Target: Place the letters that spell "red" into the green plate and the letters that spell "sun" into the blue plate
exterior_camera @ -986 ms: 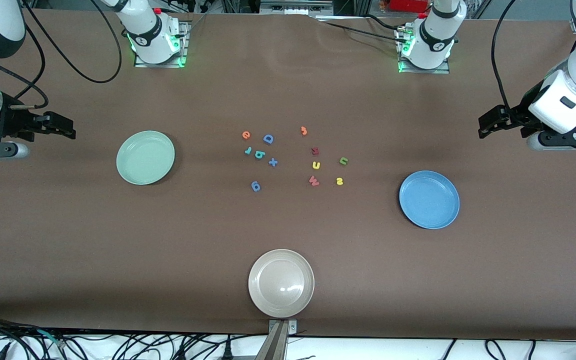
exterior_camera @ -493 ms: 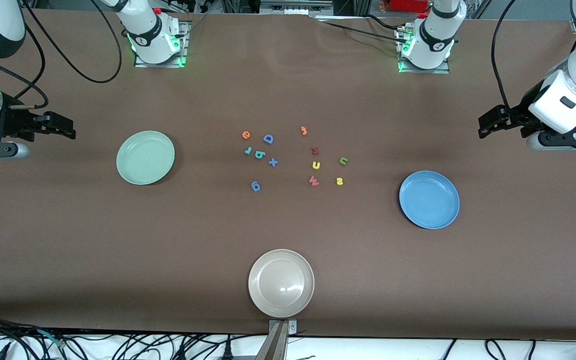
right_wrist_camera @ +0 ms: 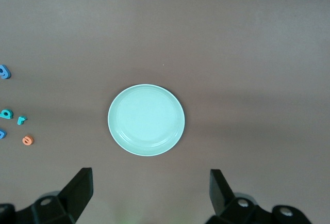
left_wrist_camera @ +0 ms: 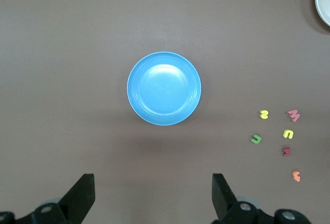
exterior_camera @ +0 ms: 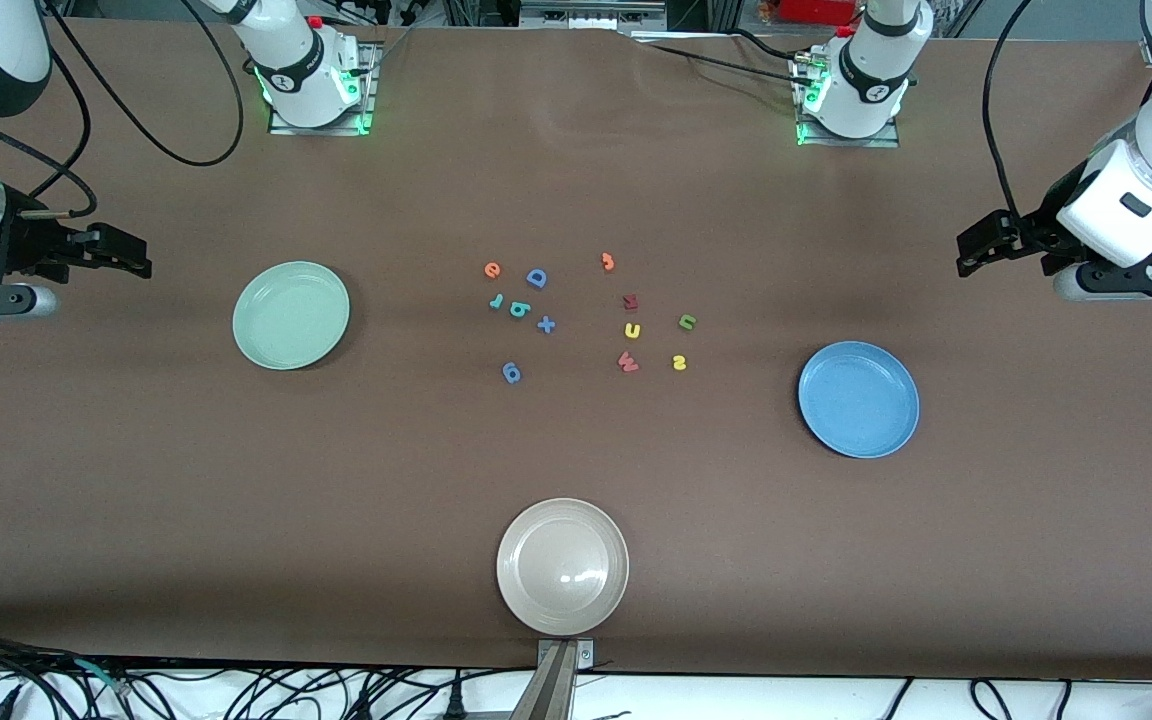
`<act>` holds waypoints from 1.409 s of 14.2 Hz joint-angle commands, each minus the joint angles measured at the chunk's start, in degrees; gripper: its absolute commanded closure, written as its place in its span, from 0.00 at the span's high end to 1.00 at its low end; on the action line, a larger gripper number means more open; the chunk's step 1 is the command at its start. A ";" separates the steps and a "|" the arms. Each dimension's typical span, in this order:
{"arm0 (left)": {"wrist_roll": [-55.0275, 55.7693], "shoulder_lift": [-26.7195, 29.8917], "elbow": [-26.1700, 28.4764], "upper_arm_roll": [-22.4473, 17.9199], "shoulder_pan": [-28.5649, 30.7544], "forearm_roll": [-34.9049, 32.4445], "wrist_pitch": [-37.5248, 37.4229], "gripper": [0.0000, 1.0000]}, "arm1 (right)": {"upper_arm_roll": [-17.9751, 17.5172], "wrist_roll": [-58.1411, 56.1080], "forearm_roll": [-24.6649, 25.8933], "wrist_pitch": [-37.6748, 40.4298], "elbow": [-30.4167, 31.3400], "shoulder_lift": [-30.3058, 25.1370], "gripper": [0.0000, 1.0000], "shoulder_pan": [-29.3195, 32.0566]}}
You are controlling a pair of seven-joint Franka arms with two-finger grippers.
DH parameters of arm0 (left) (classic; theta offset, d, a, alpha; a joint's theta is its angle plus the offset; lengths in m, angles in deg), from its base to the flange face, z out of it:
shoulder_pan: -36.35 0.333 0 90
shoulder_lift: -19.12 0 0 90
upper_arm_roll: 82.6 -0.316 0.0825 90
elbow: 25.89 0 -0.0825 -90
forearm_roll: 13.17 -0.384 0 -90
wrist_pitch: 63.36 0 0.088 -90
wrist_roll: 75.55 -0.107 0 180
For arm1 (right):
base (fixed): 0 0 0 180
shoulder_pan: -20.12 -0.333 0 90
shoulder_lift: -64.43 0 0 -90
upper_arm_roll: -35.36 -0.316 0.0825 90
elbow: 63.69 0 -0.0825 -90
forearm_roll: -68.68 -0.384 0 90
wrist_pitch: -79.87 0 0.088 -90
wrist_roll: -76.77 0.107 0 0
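Observation:
The green plate lies bare toward the right arm's end, the blue plate bare toward the left arm's end. Between them lie the orange "e", teal "r" and teal "d". Closer to the blue plate lie the yellow "u", dark green "n" and yellow "s". My right gripper hangs open and empty over the table beside the green plate. My left gripper hangs open and empty beside the blue plate.
Among the letters lie a blue "D", a blue plus, another blue letter, an orange piece, a dark red letter and a red "W". A beige plate sits nearest the front camera.

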 commanded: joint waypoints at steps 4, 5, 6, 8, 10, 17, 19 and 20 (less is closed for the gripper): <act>-0.45 0.53 -0.61 0.63 0.54 -0.85 -1.20 1.00 | -0.02 0.63 -0.92 1.26 -0.22 -0.34 1.00 0.24; -0.45 0.62 -0.61 0.63 0.54 -0.85 -1.20 1.00 | -0.02 0.63 -0.92 1.26 -0.22 -0.34 1.00 0.24; -0.45 0.53 -0.61 0.63 0.54 -0.85 -1.20 1.00 | -0.02 0.63 -0.92 1.26 -0.22 -0.34 1.00 0.24; -0.45 0.53 -0.61 0.28 0.54 -0.67 -1.20 1.00 | -0.02 0.63 -0.92 1.26 -0.31 -0.34 1.00 0.24; -0.19 0.53 -0.61 0.37 0.54 -0.59 -1.11 1.00 | -0.02 0.63 -0.92 1.35 -0.31 -0.34 1.00 0.24; -0.10 -0.35 -0.26 0.63 -0.25 -0.06 -1.64 1.00 | -0.02 0.55 -0.92 1.35 -0.31 -0.34 1.00 0.24; 0.16 -1.40 0.01 1.86 -0.69 0.90 -1.64 1.00 | -0.02 0.55 -0.92 1.35 -0.40 -0.34 1.00 0.33; 0.34 -1.67 0.10 2.30 -1.04 1.78 -1.64 1.00 | -0.02 0.55 -0.92 1.35 -0.40 -0.34 1.00 0.33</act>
